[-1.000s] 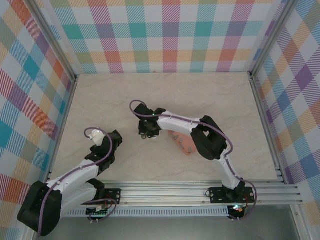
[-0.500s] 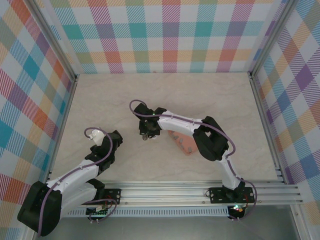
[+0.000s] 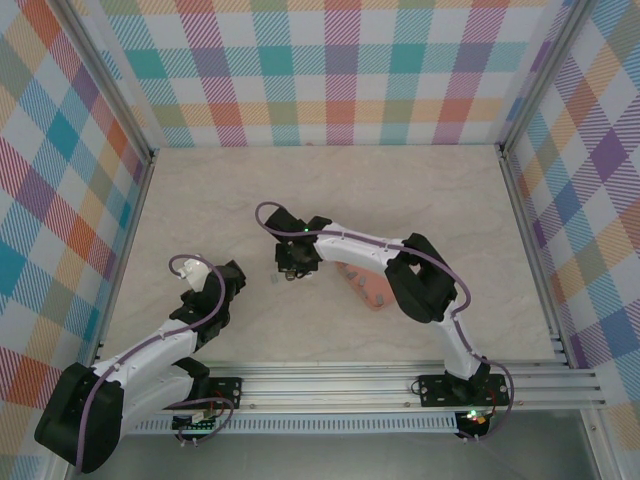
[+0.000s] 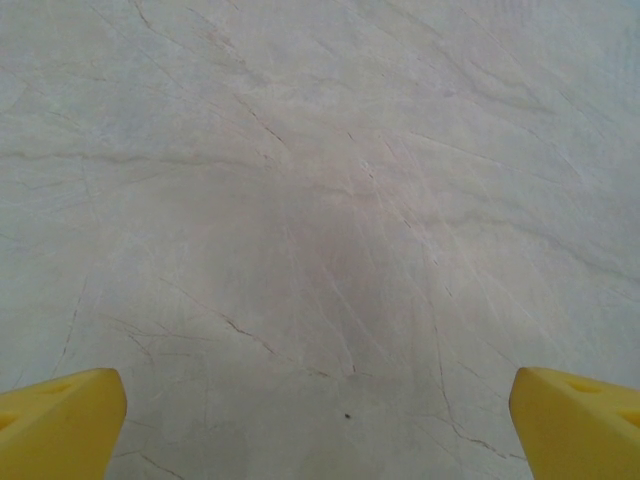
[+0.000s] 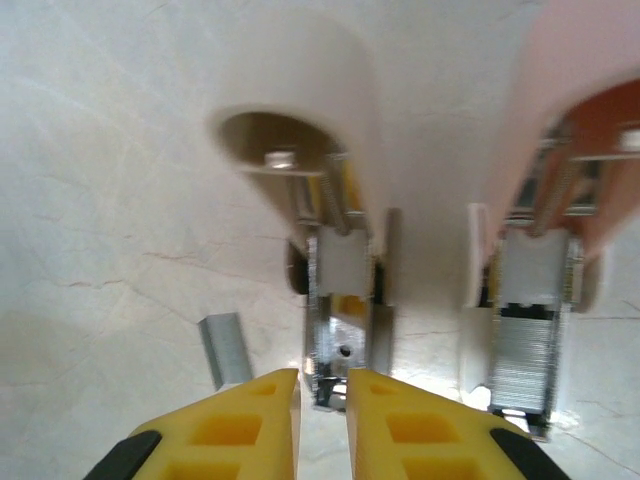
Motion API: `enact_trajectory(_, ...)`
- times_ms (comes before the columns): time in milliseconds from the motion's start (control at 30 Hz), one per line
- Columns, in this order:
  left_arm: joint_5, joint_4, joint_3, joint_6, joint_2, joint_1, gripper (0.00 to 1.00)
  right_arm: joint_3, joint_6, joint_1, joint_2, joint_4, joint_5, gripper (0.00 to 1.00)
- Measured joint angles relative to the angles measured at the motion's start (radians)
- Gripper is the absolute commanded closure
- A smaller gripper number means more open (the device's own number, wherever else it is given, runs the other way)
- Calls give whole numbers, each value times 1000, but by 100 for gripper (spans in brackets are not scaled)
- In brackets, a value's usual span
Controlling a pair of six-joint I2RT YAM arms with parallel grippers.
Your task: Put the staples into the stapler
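- Right wrist view: the right gripper [image 5: 322, 400] has its yellow fingers all but pressed together, with a thin slit between them and nothing visibly pinched.
- At 12 o'clock from the tips lies the stapler [image 5: 345, 300]. It is swung open with its metal channel facing up, likely so a strip can drop straight in. Whether the tips touch the channel's near end I cannot tell.
- A loose staple strip [image 5: 225, 350] lies flat on the table [image 5: 100, 200] at 8 o'clock of that channel. It is just beside the channel, not in it, so loading looks unfinished.
- At 3 o'clock a second channel carries a ribbed grey block [image 5: 525, 350], seemingly staples already seated.
- Top view: a salmon-pink tray [image 3: 368, 292] sits at 4 o'clock of the right gripper, partly under the right arm, which screens it.
- Left wrist view: the left gripper [image 4: 320, 425] is spread wide over bare table, probably parked there so as not to crowd the work.
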Motion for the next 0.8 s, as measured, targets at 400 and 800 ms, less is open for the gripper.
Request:
enact_trajectory(400,68,-170,32,-168,-20,110,4,277,-35,40,84,-150,-45,70)
enact_trajectory(800,82,-240,68,-246,-25,125,4,454,-65,51,281,-321,-68,66)
